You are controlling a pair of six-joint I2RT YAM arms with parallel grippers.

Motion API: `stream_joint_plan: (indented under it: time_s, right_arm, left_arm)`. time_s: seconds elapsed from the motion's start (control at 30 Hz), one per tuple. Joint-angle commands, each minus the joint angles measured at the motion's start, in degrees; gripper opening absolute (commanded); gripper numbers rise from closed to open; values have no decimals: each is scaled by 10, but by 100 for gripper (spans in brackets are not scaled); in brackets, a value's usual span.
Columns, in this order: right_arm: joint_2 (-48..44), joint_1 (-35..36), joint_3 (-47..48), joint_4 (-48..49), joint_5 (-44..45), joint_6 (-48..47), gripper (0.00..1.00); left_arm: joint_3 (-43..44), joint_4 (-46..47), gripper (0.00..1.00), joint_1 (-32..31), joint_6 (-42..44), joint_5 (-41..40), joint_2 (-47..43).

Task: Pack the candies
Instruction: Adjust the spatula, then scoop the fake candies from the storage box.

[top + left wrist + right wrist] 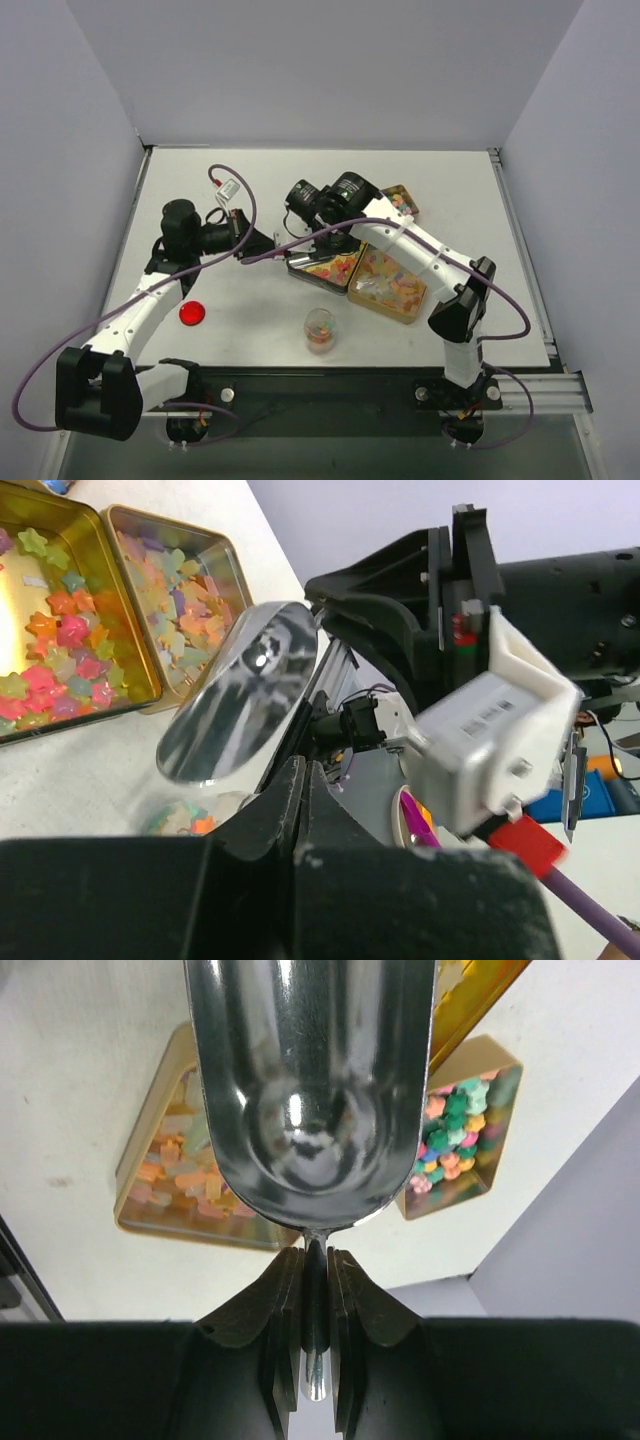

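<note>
The right pincer (pixel 315 1260) is clenched on the thin handle of a metal scoop (pixel 310 1090), whose bowl juts straight ahead of the fingertips and looks empty. Beyond the bowl, lower down on the table (pixel 200 190), lie the candies (pixel 455 1115). Green and pink ones fill a small tin (pixel 500 1052) ahead and to one side of the pincer, and pale orange and yellow ones fill a larger tin (pixel 127 1165) to the other side. The left pincer (pixel 305 780) is clenched too, with nothing visible between its fingers. The scoop hangs just in front of it, with the right wrist close behind. Farther back, toward the arm bases, a clear jar (pixel 320 330) holds a few candies, and a red lid (pixel 192 313) lies well apart. The handle is slim and pinched at one spot, so digging into a tin could twist the scoop in the grip and tip its load onto the table. A hard push might also slide a light tin. With both arms this close, a careless swing could knock the scoop.
</note>
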Motion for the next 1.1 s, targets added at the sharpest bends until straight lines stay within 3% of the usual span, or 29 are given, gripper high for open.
stream_joint_plan:
  time_s: [0.0, 0.17, 0.33, 0.5, 0.57, 0.6, 0.73, 0.9, 1.07]
  right_arm:
    - [5, 10, 73, -28, -44, 33, 0]
    - [-15, 13, 131, -8, -118, 48, 0]
    - [-80, 1, 84, 36, -209, 57, 0]
    - [-95, -52, -17, 52, -158, 68, 0]
    - [-89, -107, -46, 52, -152, 90, 0]
    - [-88, -122, -52, 52, -147, 95, 0]
    - [-82, -163, -109, 55, -110, 75, 0]
    - [-50, -187, -100, 61, -91, 64, 0]
    - [-1, -190, -64, 61, -91, 64, 0]
  left_arm:
    - [14, 5, 0, -1, 6, -11, 27]
    - [21, -31, 0, 1, 40, -44, 57]
    - [41, -34, 0, 8, 50, -53, 83]
    - [73, 22, 0, 73, -30, -40, 80]
    - [89, 2, 0, 100, -10, -58, 71]
    - [93, -60, 0, 102, 13, -75, 64]
    - [68, -182, 1, 80, 106, -187, 67]
    - [-7, -148, 1, 62, 99, -202, 85]
    - [-28, -136, 1, 24, 100, -222, 105]
